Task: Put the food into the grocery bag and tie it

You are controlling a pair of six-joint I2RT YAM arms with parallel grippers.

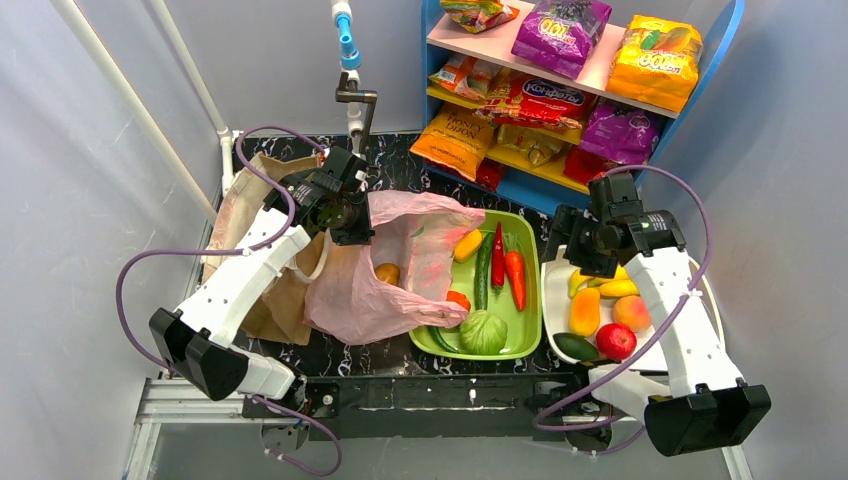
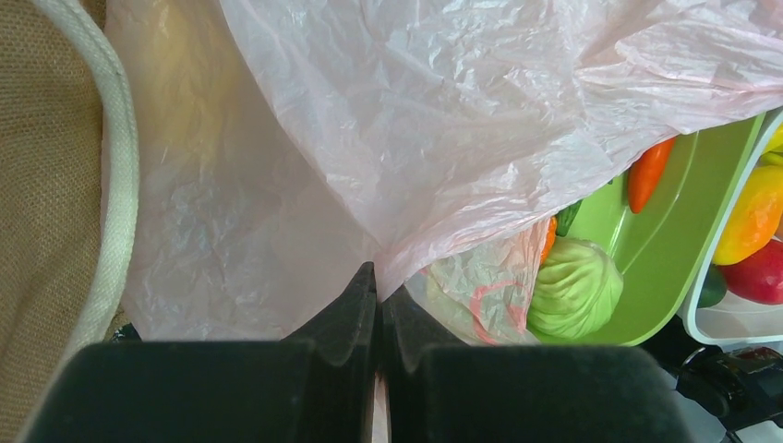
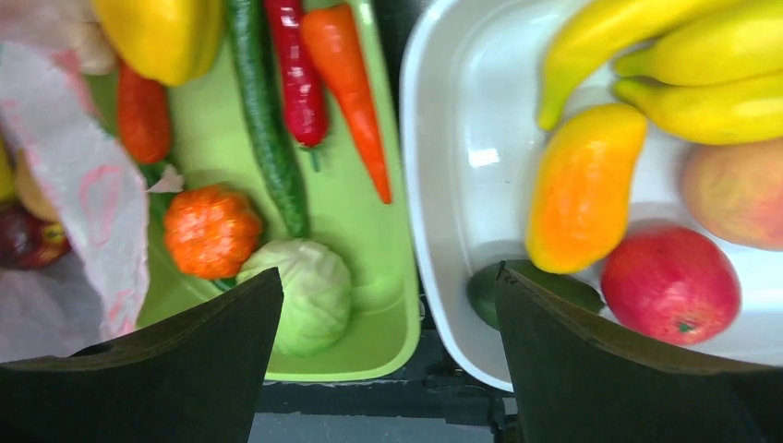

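Observation:
The pink grocery bag (image 1: 390, 275) lies open between the left arm and the green tray (image 1: 528, 335). My left gripper (image 1: 362, 225) is shut on the bag's upper edge, the film pinched at the tips (image 2: 379, 277). A brown food item (image 1: 387, 272) shows inside the bag. The green tray holds a yellow pepper (image 1: 467, 244), cucumber (image 3: 263, 120), carrot (image 3: 346, 83) and cabbage (image 3: 305, 291). The white tray (image 1: 553, 290) holds bananas (image 3: 702, 83), a mango (image 3: 582, 189) and a red apple (image 3: 669, 286). My right gripper (image 3: 388, 281) hangs open and empty over the gap between the trays.
A brown fabric bag with a white rim (image 1: 250, 215) lies behind and under the left arm. A blue shelf (image 1: 575, 190) with snack packets (image 1: 655, 60) stands at the back right. A white pipe stand (image 1: 348, 60) rises behind the bag.

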